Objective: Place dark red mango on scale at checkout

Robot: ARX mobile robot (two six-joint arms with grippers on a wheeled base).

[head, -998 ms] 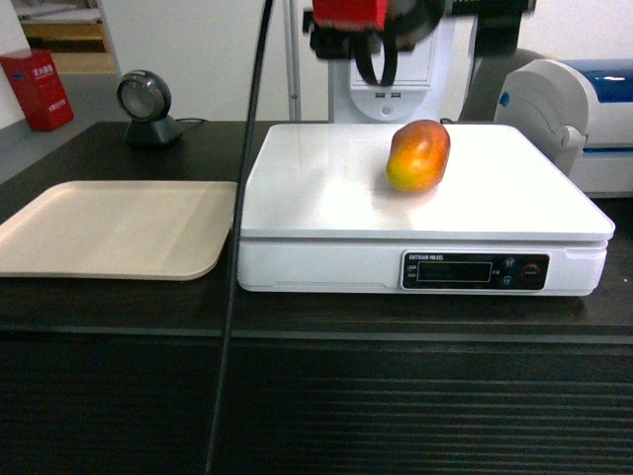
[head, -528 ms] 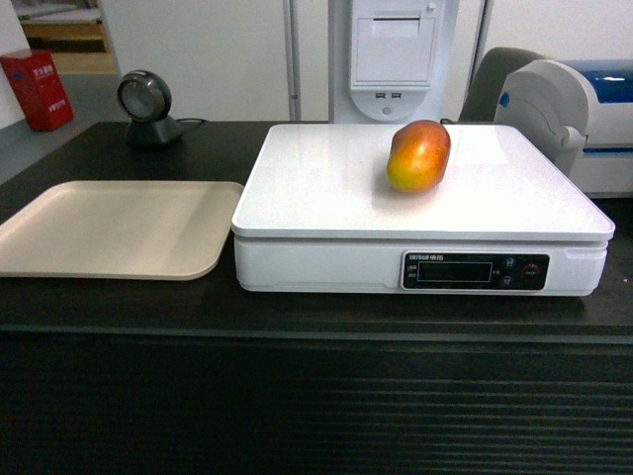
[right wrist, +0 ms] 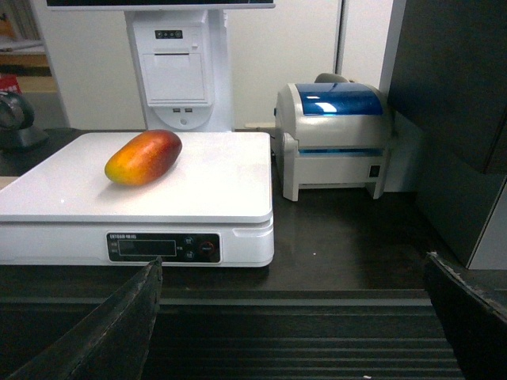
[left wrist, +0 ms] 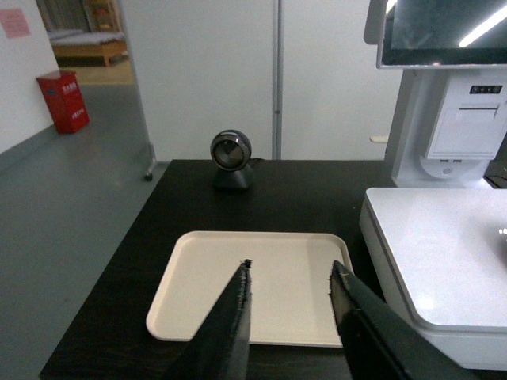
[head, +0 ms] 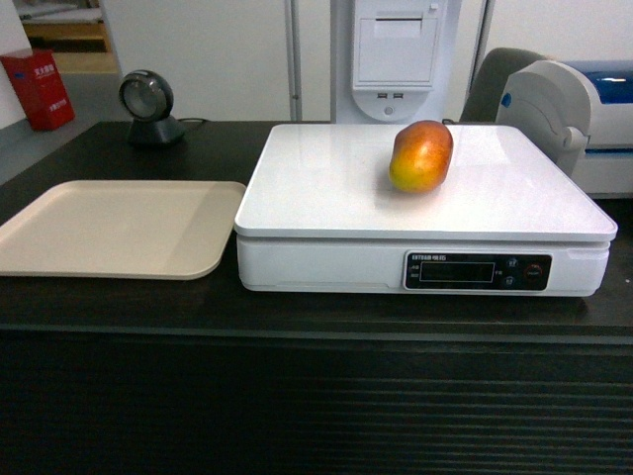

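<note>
Dark red mango (head: 421, 155) rests on scale (head: 326, 188), rear-centre of platform. Left jaws closing, right jaws released, both empty. Keep arms clear of scale.

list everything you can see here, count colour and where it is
dark red mango: 1, red over orange-yellow, lying on the scale platform
scale: 1, white with dark display, on the checkout
checkout: 1, dark brown-black, ribbed front
tray: 1, beige, left of the scale
barcode scanner: 1, dark grey, back left on the counter
label printer: 1, white with blue lid, right of the scale
receipt terminal: 1, white, behind the scale
red box: 1, far left on the floor
left gripper: black jaws closing, in front of the tray
right gripper: black jaws wide open, before the counter
</note>
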